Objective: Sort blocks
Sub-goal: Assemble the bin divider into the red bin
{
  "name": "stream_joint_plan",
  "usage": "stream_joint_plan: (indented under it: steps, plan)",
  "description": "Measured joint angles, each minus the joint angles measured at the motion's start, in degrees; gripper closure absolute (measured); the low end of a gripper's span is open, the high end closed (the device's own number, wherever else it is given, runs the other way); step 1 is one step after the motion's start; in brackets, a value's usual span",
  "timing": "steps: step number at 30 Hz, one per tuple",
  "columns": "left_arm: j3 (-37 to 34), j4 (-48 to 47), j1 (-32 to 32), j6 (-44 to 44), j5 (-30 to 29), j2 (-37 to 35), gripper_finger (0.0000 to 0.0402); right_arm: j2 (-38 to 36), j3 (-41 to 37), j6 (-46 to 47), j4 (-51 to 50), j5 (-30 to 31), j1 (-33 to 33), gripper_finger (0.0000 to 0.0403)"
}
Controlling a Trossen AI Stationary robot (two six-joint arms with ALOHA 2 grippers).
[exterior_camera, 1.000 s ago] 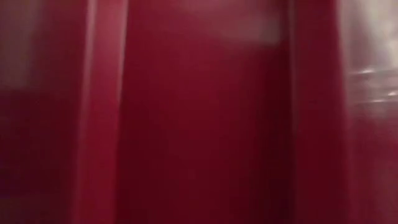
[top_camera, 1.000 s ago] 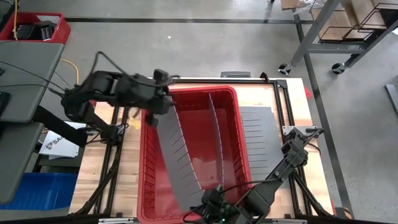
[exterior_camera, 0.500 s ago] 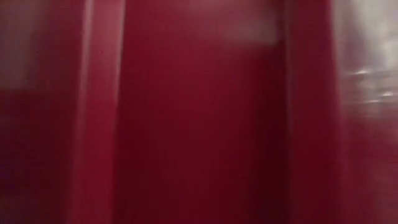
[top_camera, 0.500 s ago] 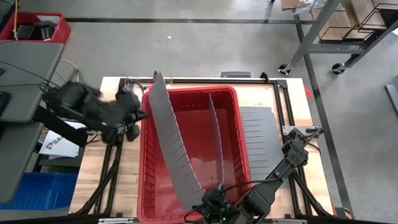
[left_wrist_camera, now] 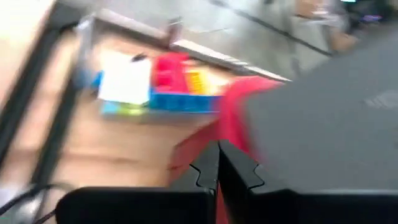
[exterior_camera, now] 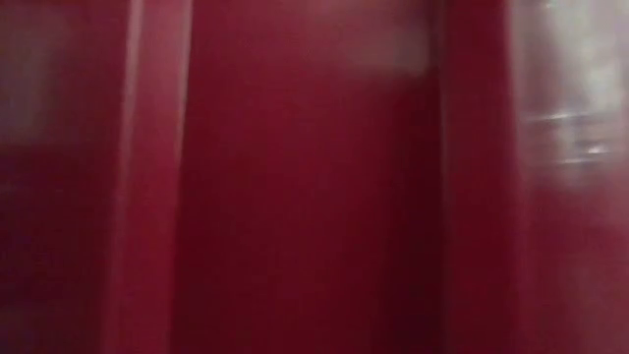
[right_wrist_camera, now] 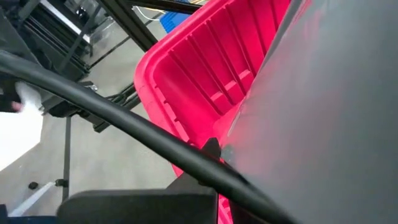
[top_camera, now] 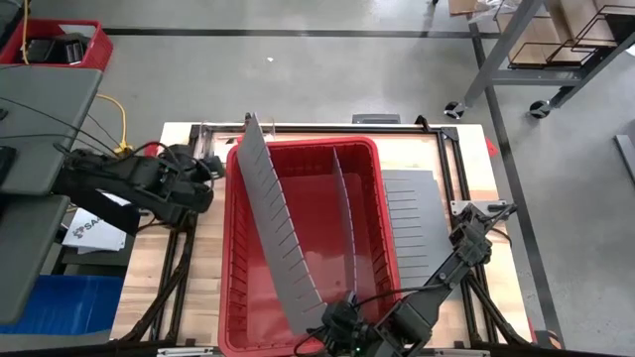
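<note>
**Blocks wait at the far-left corner while the bin is fitted out**

The small plastic toy blocks [left_wrist_camera: 177, 87], red, yellow and blue with a white card lying partly over them, sit in a loose cluster on the wooden worktop [left_wrist_camera: 106, 155], outside the large red plastic bin [top_camera: 362, 208] and near its far-left corner. Only the left wrist view shows them clearly; none can be seen inside the bin.

The bin fills the middle of the worktop. A long grey slotted divider sheet [top_camera: 278, 233] leans tilted across its left side, its far end rising above the rim, and a thinner grey divider [top_camera: 345, 223] stands upright further right. A third flat grey slotted sheet [top_camera: 409, 213] lies on the worktop just right of the bin. The dividers are presumably there to split the bin into compartments for sorting, which looks not yet begun.

The left pincer [left_wrist_camera: 217, 168] is drawn fully together on nothing, hovering left of the bin. The right pincer [right_wrist_camera: 214, 152] is likewise fully closed, low at the bin's near edge against the leaning sheet; whether it grips the sheet cannot be told.
</note>
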Motion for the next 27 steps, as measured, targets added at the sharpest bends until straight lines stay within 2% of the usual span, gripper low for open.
stream_joint_plan:
  steps: [4, 8, 18, 27]
  plan:
    - [-6.33, 0.17, 2.19, -5.52, 6.43, -1.70, 0.0401, -0.02, 0.00, -0.16, 0.17, 0.30, 0.00, 0.0403]
    - [-8.82, 3.85, 2.53, -7.54, 6.12, -1.87, 0.0401, -0.02, -0.02, 0.04, 0.14, 0.67, 0.04, 0.0403]
    - [-9.10, 17.24, 6.59, 4.82, 4.92, 2.68, 0.0401, -0.02, -0.02, 0.35, -4.00, 0.84, 0.33, 0.0403]
    - [-9.10, 32.34, 12.51, 17.36, 6.53, 7.42, 0.0401, -0.02, -0.02, 0.26, -3.74, 0.38, 0.42, 0.0403]
